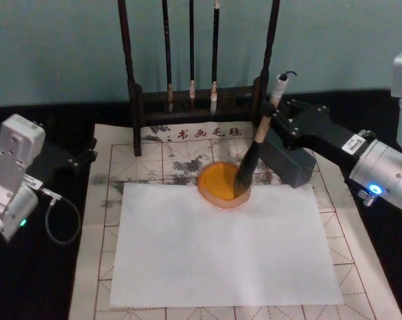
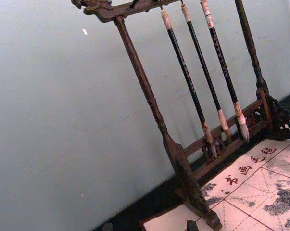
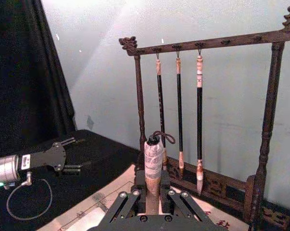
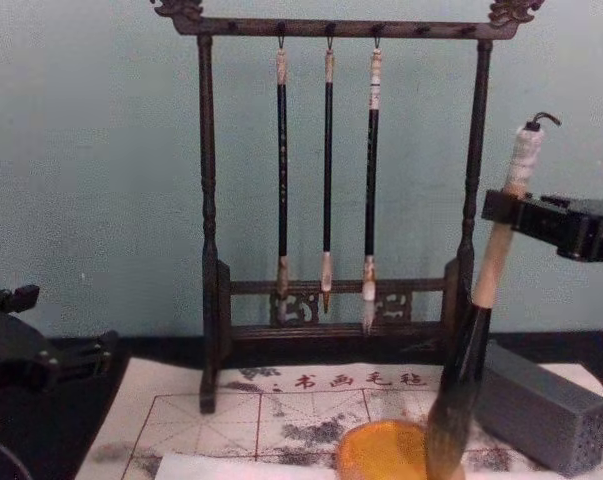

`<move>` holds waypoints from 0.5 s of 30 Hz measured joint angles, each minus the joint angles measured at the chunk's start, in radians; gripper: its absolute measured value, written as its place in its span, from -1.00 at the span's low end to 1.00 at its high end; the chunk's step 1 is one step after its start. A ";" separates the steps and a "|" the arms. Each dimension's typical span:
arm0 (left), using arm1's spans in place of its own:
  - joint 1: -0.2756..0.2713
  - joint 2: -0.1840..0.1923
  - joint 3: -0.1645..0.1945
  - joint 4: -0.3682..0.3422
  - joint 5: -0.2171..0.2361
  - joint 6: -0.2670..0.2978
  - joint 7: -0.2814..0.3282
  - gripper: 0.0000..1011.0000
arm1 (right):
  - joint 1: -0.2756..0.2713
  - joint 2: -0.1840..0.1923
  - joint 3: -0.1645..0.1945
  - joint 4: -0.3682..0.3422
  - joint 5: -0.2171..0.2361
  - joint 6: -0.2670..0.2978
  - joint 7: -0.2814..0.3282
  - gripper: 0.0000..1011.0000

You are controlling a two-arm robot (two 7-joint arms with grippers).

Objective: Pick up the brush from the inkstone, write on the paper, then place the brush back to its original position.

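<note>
Two arms in head view: right gripper [image 1: 273, 112] pinches the tilted brush [image 1: 249, 160] by its pale handle, tuft in the inkstone [image 1: 216, 183] at the paper's [image 1: 221, 253] far edge; left gripper [image 1: 79, 159] parked left, open and empty; right wrist view: jaws clamp the handle; chest view: tuft meets the inkstone's right side.

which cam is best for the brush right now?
Head view: the brush is seen whole, tuft at the inkstone's right edge, right gripper clamped on the upper handle. Chest view gives it side-on, tuft tip cropped. Right wrist view gets the handle top and loop. The left gripper sits idle at left.
</note>
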 joint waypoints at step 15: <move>0.000 0.000 0.000 0.000 0.000 0.000 0.000 0.98 | -0.030 0.030 0.017 -0.041 -0.004 0.000 0.003 -0.63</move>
